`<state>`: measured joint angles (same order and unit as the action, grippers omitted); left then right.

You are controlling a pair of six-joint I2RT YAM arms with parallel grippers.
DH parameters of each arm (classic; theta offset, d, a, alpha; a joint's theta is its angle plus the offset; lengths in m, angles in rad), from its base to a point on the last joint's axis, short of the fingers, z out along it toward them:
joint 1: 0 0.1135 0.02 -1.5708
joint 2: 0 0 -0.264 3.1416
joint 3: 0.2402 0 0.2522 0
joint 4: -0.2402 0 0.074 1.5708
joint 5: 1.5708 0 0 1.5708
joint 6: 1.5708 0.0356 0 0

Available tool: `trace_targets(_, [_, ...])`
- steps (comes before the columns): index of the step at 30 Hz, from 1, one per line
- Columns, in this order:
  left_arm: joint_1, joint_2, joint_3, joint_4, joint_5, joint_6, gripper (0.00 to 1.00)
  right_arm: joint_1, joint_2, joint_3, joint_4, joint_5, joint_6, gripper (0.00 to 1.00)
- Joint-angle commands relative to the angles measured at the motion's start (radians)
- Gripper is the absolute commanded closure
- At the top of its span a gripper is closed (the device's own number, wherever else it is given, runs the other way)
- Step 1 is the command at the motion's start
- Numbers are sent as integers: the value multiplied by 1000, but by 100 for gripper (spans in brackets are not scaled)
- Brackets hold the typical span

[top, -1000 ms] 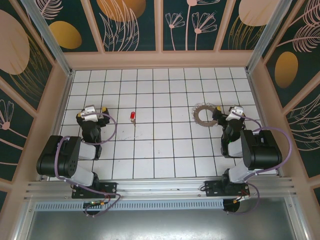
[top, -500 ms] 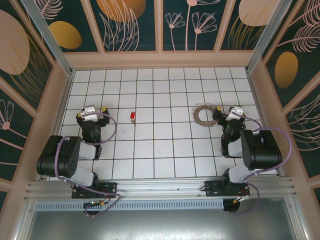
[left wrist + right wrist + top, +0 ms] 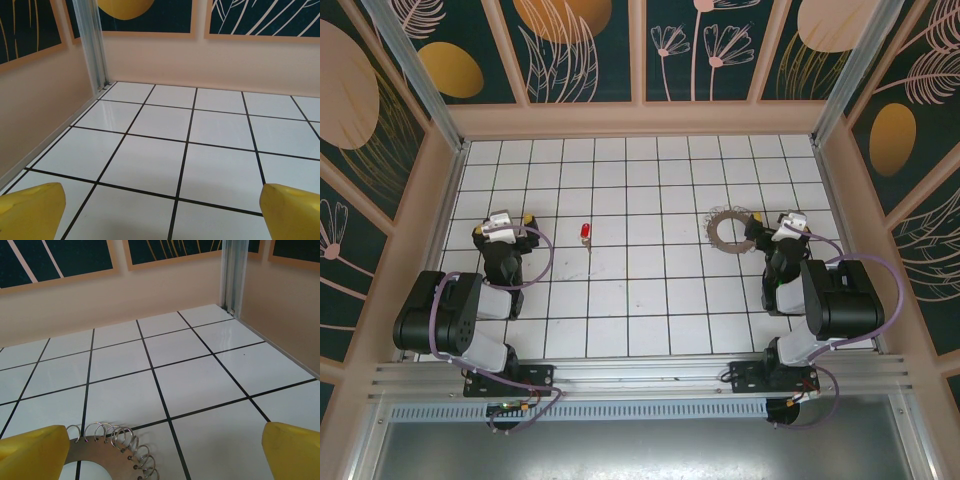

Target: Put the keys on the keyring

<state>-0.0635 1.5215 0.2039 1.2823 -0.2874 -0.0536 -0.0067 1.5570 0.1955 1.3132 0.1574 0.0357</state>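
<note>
**Left hand** (image 3: 502,222). It is held released, the jaws spread wide and nothing gripped between them. In the left wrist view its yellow fingertips (image 3: 31,212) are seen at the two lower corners, with bare tile between them. It is poised low over the left part of the surface (image 3: 650,300).

**Right hand** (image 3: 782,222). It is likewise held released, with the jaws spread wide and nothing gripped. It is placed over the right part of the surface, opposite the left hand.

**Keyring** (image 3: 714,238). A flat grey metal ring with a wide round hole is recorded. Its outer edge is set with a row of small wire loops, which gives it a toothed outline from above. It is laid flat on the tiles, just beside the right hand's left fingertip. The two do not touch.

**Key** (image 3: 585,232). One very small key is recorded, with a bright red head and a short thin grey shaft. It is laid flat on the tiles between the two hands, nearer the left one. It is kept well apart from the keyring and is touched by neither hand.

**Surface**. White square tiles are divided by thin black lines and are enclosed by pale walls (image 3: 640,118).
</note>
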Motion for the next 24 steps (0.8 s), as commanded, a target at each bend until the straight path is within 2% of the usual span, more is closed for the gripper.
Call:
trace_targets(1, [6,-1,9,40,15,-14,1,5,5,-3,55,27,10,1])
trace_targets(24, [18,1,22,15,42,-19,1,4,4,1,47,26,14,1])
